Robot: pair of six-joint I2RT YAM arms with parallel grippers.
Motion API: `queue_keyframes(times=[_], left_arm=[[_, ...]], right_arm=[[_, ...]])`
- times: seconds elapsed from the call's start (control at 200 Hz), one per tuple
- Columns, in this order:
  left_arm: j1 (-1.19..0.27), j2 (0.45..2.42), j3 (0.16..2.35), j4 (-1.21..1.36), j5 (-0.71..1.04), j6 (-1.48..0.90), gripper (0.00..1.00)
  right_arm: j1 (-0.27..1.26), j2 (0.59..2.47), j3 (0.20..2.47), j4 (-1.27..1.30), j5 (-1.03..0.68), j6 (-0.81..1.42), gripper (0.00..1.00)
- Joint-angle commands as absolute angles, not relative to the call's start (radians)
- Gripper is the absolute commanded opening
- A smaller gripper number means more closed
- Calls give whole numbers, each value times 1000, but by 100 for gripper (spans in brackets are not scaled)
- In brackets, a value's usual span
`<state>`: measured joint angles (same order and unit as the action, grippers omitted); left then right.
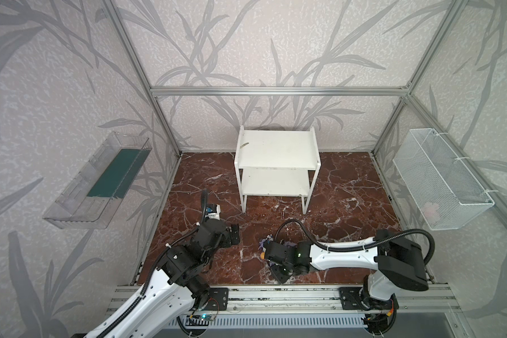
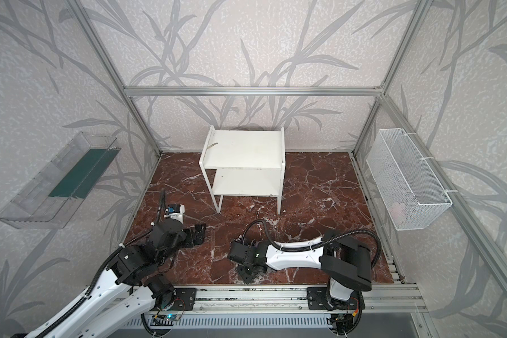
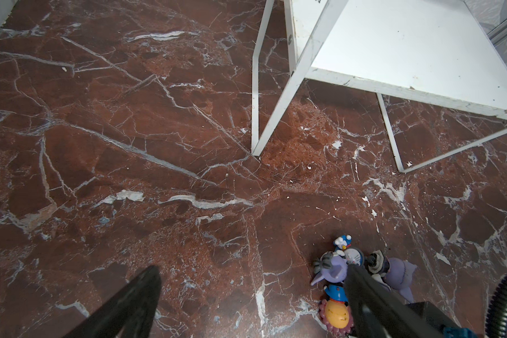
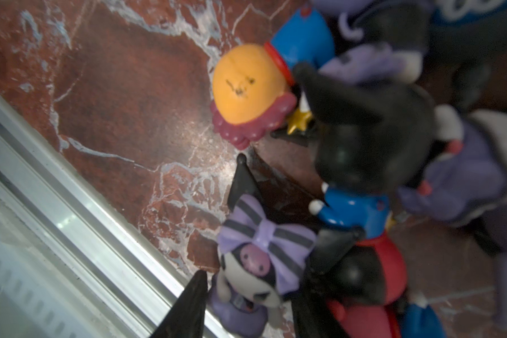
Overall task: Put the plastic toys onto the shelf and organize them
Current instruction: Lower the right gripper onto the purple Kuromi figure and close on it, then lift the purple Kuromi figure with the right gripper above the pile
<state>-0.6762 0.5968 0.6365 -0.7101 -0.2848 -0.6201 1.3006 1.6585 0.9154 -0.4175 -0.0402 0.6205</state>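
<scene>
We find the plastic toys (image 3: 349, 272) heaped touching one another on the worktop (image 3: 129, 146), near its front rail (image 4: 71, 210) and well apart from the shelf (image 1: 275, 149), which holds no toy yet. The right pincer (image 4: 251, 292) reaches into the heap, one finger (image 4: 193, 295) beside a lavender-bowed figurine (image 4: 264, 245); we cannot tell whether it grips. The left pincer (image 3: 252, 269) hangs released over bare marble, likely keeping clear. Crowding neighbours, the orange-headed toy (image 4: 252, 87) among them, could get dragged along. The wall tray (image 1: 100, 181) and mesh basket (image 1: 442, 181) sit aside.
</scene>
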Motion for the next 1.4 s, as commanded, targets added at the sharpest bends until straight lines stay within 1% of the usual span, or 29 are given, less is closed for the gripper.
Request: queue_keyframes(times=[0.0, 0.125, 0.21, 0.36, 0.545, 0.625, 0.785, 0.875, 1.044, 1.164, 1.244, 1.264, 1.334, 1.394], left_arm=[[-680, 590, 627, -716, -317, -614, 99], [-680, 598, 626, -710, -319, -612, 99], [-679, 610, 633, -715, -319, -611, 99], [-680, 609, 637, -713, -316, -611, 99], [-680, 596, 623, -657, -257, -598, 99], [-680, 594, 616, -593, -156, -566, 99], [-681, 604, 595, -416, 152, -542, 99], [-680, 625, 583, -328, 302, -555, 99], [-682, 670, 579, -220, 472, -584, 97], [-682, 688, 581, -193, 525, -591, 89], [-682, 691, 576, -173, 546, -601, 81], [-682, 693, 573, -165, 552, -603, 78], [-682, 692, 567, -149, 567, -607, 65], [-682, 687, 566, -146, 570, -606, 56]], right_arm=[[1321, 1670, 938, -465, 9, 627, 41], [1327, 1657, 931, -455, 10, 615, 33], [1326, 1639, 919, -432, 4, 597, 29], [1325, 1575, 862, -333, -35, 534, 21], [1317, 1431, 782, -219, -78, 446, 19], [1303, 1358, 746, -176, -68, 414, 18], [1230, 1225, 670, -36, -95, 368, 18], [1217, 1177, 636, 57, -68, 333, 18], [1204, 1128, 609, 170, -32, 280, 18], [1204, 1095, 582, 240, -11, 261, 18], [1202, 1069, 571, 271, 0, 246, 18], [1203, 1063, 571, 274, 5, 243, 18], [1200, 1043, 565, 289, 21, 239, 19], [1197, 1030, 561, 294, 30, 233, 18]])
